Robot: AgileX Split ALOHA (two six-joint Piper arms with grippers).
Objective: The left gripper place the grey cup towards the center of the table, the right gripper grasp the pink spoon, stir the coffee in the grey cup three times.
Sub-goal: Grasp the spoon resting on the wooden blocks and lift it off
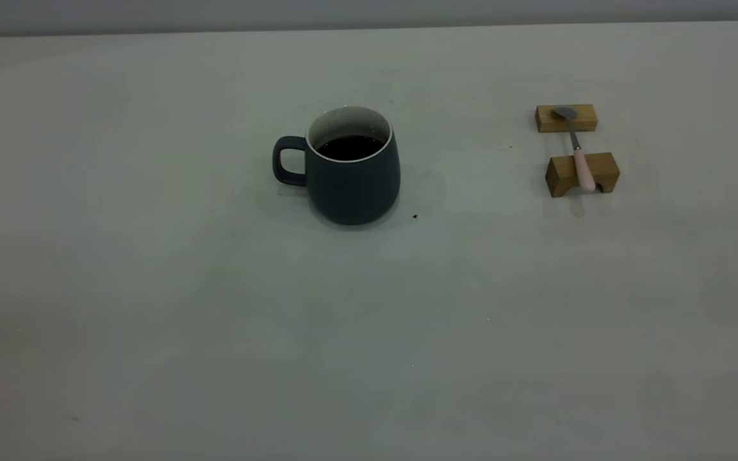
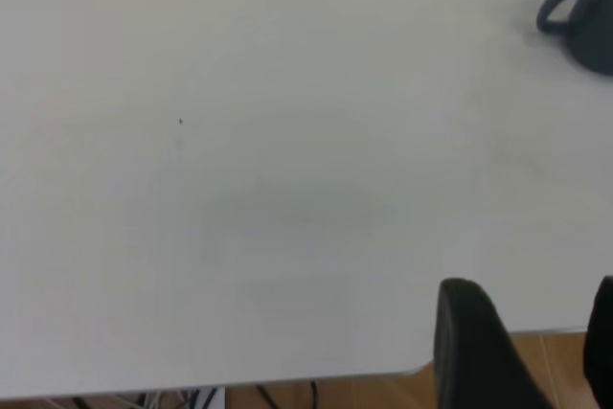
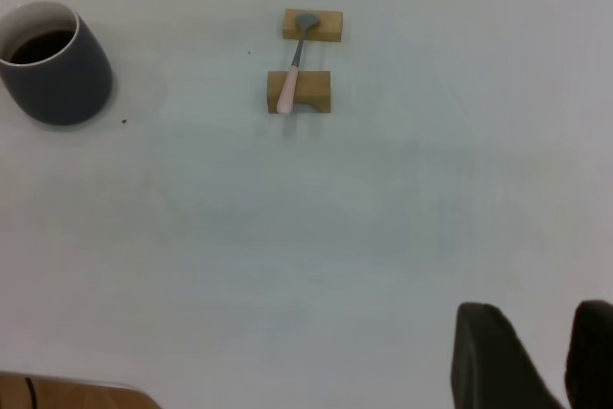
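The grey cup (image 1: 353, 173) stands upright near the middle of the table (image 1: 215, 320), its handle toward the left, with dark coffee (image 1: 350, 147) inside. The pink spoon (image 1: 579, 153) lies across two small wooden blocks at the right, bowl on the far block. Neither arm shows in the exterior view. In the left wrist view my left gripper (image 2: 532, 332) hangs open and empty over the table's near edge, far from the cup (image 2: 584, 16). In the right wrist view my right gripper (image 3: 541, 342) is open and empty, well away from the spoon (image 3: 290, 83) and the cup (image 3: 56, 69).
The far wooden block (image 1: 565, 118) carries the spoon's bowl and the notched near block (image 1: 582, 173) carries its handle. A small dark speck (image 1: 414, 216) lies just right of the cup. Wooden floor and cables show past the table edge (image 2: 287, 385).
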